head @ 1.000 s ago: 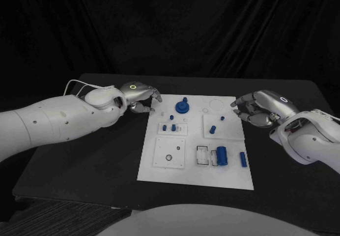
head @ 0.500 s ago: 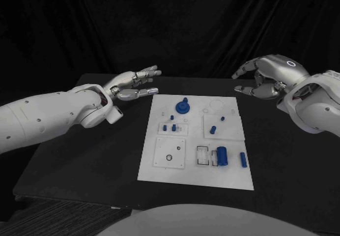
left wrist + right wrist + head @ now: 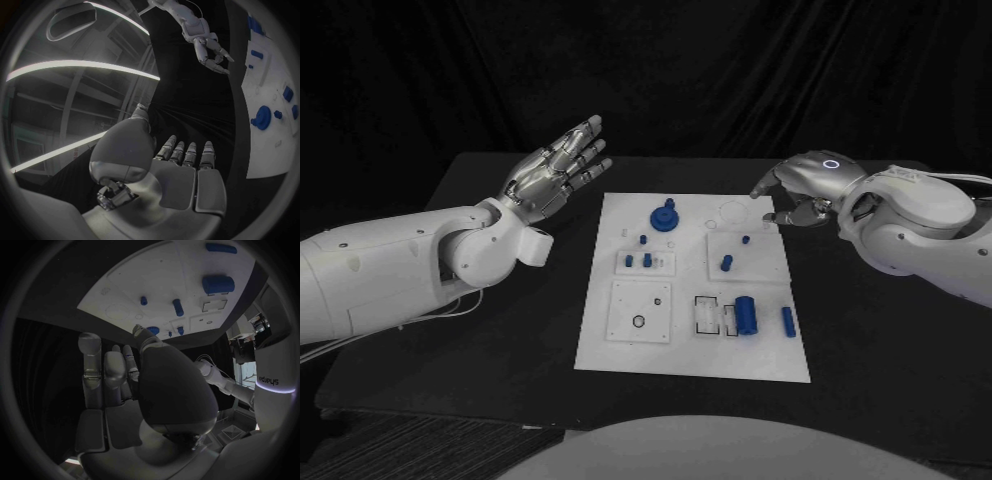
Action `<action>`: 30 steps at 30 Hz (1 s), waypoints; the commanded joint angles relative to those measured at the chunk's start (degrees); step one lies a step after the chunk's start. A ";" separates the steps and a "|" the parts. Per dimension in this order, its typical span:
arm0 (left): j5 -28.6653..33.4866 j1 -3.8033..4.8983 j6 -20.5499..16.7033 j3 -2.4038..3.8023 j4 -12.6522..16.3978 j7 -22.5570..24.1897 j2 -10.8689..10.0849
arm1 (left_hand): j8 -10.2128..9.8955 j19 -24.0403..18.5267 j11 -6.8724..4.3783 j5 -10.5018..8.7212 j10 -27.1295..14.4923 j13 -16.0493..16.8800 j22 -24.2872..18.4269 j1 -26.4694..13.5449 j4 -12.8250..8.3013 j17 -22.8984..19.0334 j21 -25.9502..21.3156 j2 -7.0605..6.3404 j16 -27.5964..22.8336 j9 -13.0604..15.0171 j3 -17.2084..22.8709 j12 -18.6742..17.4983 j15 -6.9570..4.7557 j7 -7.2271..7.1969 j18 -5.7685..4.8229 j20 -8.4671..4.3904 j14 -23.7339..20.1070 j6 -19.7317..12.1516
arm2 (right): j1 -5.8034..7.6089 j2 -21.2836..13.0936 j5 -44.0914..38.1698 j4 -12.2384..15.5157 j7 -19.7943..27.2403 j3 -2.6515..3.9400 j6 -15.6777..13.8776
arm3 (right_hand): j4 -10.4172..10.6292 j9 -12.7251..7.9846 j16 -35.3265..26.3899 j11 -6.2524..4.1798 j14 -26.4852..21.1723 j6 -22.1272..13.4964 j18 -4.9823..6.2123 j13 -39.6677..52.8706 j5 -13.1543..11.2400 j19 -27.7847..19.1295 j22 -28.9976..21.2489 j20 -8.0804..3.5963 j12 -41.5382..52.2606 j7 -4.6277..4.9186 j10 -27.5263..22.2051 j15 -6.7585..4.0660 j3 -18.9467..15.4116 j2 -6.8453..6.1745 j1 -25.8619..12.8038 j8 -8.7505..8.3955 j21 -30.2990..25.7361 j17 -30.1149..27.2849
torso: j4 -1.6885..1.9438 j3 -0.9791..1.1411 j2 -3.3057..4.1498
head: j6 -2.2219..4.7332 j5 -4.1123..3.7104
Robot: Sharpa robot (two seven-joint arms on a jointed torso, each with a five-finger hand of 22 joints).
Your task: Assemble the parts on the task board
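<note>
Left hand (image 3: 557, 170) is raised above the black table (image 3: 459, 300), off the far left corner of the task board (image 3: 689, 355), its palm turned up and its fingers stretched out and spread, holding nothing; the left wrist view shows the same flat, empty hand (image 3: 181, 175). Right hand (image 3: 798, 190) hangs just past the board's far right corner with its fingers bent downward and apart, nothing between them; in the right wrist view the fingers (image 3: 103, 375) extend loosely with no part in them. White and rectangular, the task board lies in the middle of the table between the two arms. On the board, a round blue knobbed part (image 3: 665, 216) stands near the far edge, close to the left hand's side. Small blue pegs (image 3: 646, 261) stand in a block toward the middle of the board, and another short blue peg (image 3: 727, 264) stands on the block beside them. A larger blue cylinder (image 3: 747, 314) lies near the board's near right area, with a slimmer blue pin (image 3: 788, 321) just beside it toward the right edge.
</note>
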 commanded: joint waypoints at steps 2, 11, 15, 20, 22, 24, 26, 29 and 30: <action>1.90 -0.42 2.43 0.05 0.17 3.68 0.22 | -0.11 0.02 0.76 0.83 0.13 -0.02 0.15 0.96 0.03 -0.05 -0.17 0.81 -0.20 -0.03 -0.18 -0.15 0.73 0.17 0.32 0.99 0.05 0.42 | -1.31 0.87 -1.80 -1.51 1.99 0.09 0.24 | 0.12 -0.10 0.88 0.16 0.59 0.28 0.17 -0.76 0.08 0.67 3.85 0.15 0.34 0.22 1.78 0.15 -0.40 0.56 -0.10 -0.27 1.04 0.56 | 0.72 -0.23 0.09 | 0.00 -0.70; 1.40 -0.78 2.76 0.04 0.09 3.26 0.21 | -0.06 0.06 1.98 3.91 0.30 0.06 0.73 3.24 -0.05 -0.05 -0.08 2.78 -0.20 0.01 -1.65 0.03 1.68 0.74 0.42 2.26 0.05 0.68 | -3.54 2.72 -0.90 -3.31 3.82 0.09 0.01 | 0.46 -0.23 2.05 -0.06 1.15 1.58 -0.17 -2.45 -0.81 1.54 4.70 0.86 0.35 1.85 6.07 1.17 -0.25 0.78 -0.67 -0.32 2.65 1.25 | 0.78 -0.28 0.08 | 0.00 -0.60; 1.36 -0.87 2.93 0.04 0.07 2.90 0.18 | -0.02 0.10 2.54 5.75 0.42 0.11 1.16 5.07 -0.15 -0.05 -0.02 3.44 -0.20 0.04 -2.27 0.17 2.15 1.01 0.46 3.02 0.05 0.89 | -4.41 3.30 -0.60 -4.04 4.47 0.09 -0.13 | 0.37 -0.19 2.08 0.05 1.04 2.94 -0.13 -3.57 -0.69 1.57 4.87 1.27 -0.35 2.17 8.50 1.54 0.34 0.85 -0.36 -0.03 2.56 1.04 | 0.60 -0.28 0.01 | 0.00 -0.49; 1.34 -0.96 3.21 0.04 0.04 2.47 0.20 | 0.02 0.17 3.50 6.80 0.92 0.33 1.59 6.71 -0.21 -0.05 0.05 3.95 -0.20 0.07 -2.91 0.72 2.59 1.05 0.51 3.60 0.05 1.12 | -5.05 3.72 -0.43 -4.66 4.82 0.09 -0.06 | 0.60 -0.21 2.10 -0.13 0.95 3.39 -0.05 -4.25 -0.71 1.55 4.92 1.33 -0.72 2.09 10.83 1.49 0.82 0.70 -0.44 -0.12 2.44 0.88 | 0.56 -0.12 0.01 | 0.00 -0.54; 1.33 -0.99 3.35 0.04 -0.02 2.29 0.24 | 0.01 0.19 3.75 7.06 0.92 0.33 1.64 7.04 -0.23 -0.05 0.06 4.05 -0.20 0.07 -3.04 0.79 2.75 1.04 0.51 3.71 0.05 1.09 | -5.27 3.86 -0.39 -4.86 4.92 0.09 0.06 | 0.75 -0.23 2.01 -0.27 0.88 3.40 -0.01 -4.47 -0.89 1.50 4.90 1.29 -0.86 2.04 11.70 1.40 1.00 0.60 -0.53 -0.24 2.27 0.72 | 0.54 -0.09 -0.03 | 0.00 -0.53; 1.33 -1.03 3.51 0.04 -0.10 2.09 0.31 | 0.01 0.22 4.07 7.27 0.98 0.36 1.81 7.36 -0.23 -0.05 0.09 4.15 -0.20 0.07 -3.19 0.91 2.93 0.97 0.52 3.83 0.05 1.08 | -5.51 4.02 -0.36 -5.05 4.99 0.09 0.17 | 0.86 -0.21 1.97 -0.41 0.82 3.59 0.01 -4.64 -0.95 1.49 4.91 1.23 -0.98 1.99 12.43 1.29 1.21 0.52 -0.55 -0.23 2.24 0.63 | 0.53 -0.07 -0.02 | 0.00 -0.59; 1.33 -1.07 3.71 0.04 -0.24 1.85 0.43 | 0.02 0.28 4.50 7.78 1.05 0.40 2.16 8.02 -0.31 -0.05 0.15 4.33 -0.20 0.07 -3.42 1.10 3.25 0.95 0.54 4.03 0.05 1.09 | -5.80 4.23 -0.33 -5.32 5.03 0.09 0.36 | 0.91 -0.18 1.99 -0.49 0.81 3.74 0.01 -4.73 -0.85 1.49 4.92 1.18 -1.05 1.92 12.82 1.24 1.36 0.49 -0.52 -0.21 2.25 0.61 | 0.48 -0.07 -0.01 | 0.00 -0.57; 1.33 -1.12 3.92 0.04 -0.37 1.57 0.58 | 0.02 0.37 4.80 8.12 1.09 0.43 2.55 8.55 -0.33 -0.05 0.22 4.55 -0.20 0.08 -3.62 1.26 3.69 0.97 0.55 4.23 0.05 1.08 | -6.06 4.41 -0.32 -5.62 5.02 0.09 0.56 | 0.99 -0.04 1.95 -0.62 0.77 4.35 0.03 -4.91 -0.57 1.46 4.90 1.09 -1.23 1.86 13.42 1.13 1.67 0.44 -0.47 0.02 2.12 0.51 | 0.54 -0.12 -0.04 | 0.00 -0.65; 1.33 -1.14 3.99 0.04 -0.40 1.46 0.62 | 0.02 0.40 4.93 8.26 1.11 0.44 2.66 8.74 -0.36 -0.05 0.24 4.63 -0.20 0.08 -3.66 1.32 3.83 0.99 0.55 4.30 0.05 1.07 | -6.16 4.47 -0.31 -5.74 5.00 0.09 0.62 | 1.03 0.05 1.96 -0.65 0.77 4.72 0.04 -5.01 -0.40 1.45 4.89 1.05 -1.36 1.85 13.64 1.09 1.83 0.41 -0.44 0.16 2.06 0.49 | 0.55 -0.12 -0.03 | 0.00 -0.65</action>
